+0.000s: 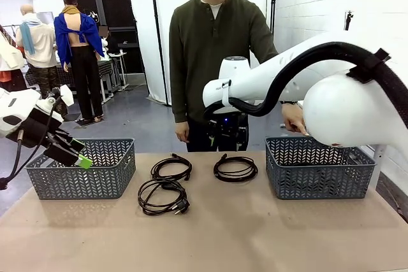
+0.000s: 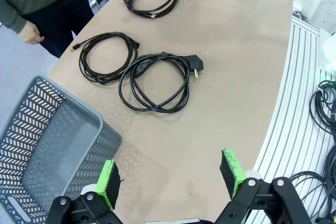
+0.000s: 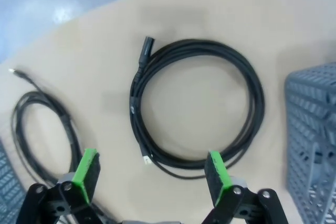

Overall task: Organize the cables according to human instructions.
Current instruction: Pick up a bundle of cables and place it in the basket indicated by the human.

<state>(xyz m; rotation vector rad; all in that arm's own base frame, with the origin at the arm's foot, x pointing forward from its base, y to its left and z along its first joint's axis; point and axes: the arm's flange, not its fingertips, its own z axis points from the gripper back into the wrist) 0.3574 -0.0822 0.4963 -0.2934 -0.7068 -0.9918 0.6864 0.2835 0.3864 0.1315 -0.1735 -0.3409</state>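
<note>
A grey left basket (image 1: 83,170) stands at the left of the surface (image 1: 255,234). The left gripper (image 2: 169,169) hangs by the middle of the basket's near rim, its green pads (image 2: 106,183) wide apart with nothing between them.

Three black cables lie coiled between the baskets. The far cable (image 1: 171,169) sits left of centre. Just near of it lies the near cable (image 1: 162,197), whose chunky plug (image 1: 182,207) points right. The two coils touch or slightly overlap. The right cable (image 1: 235,168) lies apart from them, near the middle of the surface.

The right gripper (image 3: 151,174) hangs above the right cable, its pads spread and holding nothing. In the right wrist view the coil lies just beyond the pads.

A small mark on the right arm (image 1: 268,74) is too small to read.

The right basket (image 1: 319,170) stands at the right. The person (image 1: 213,49) stands at the far side, one hand (image 1: 294,118) by that basket's far rim.
</note>
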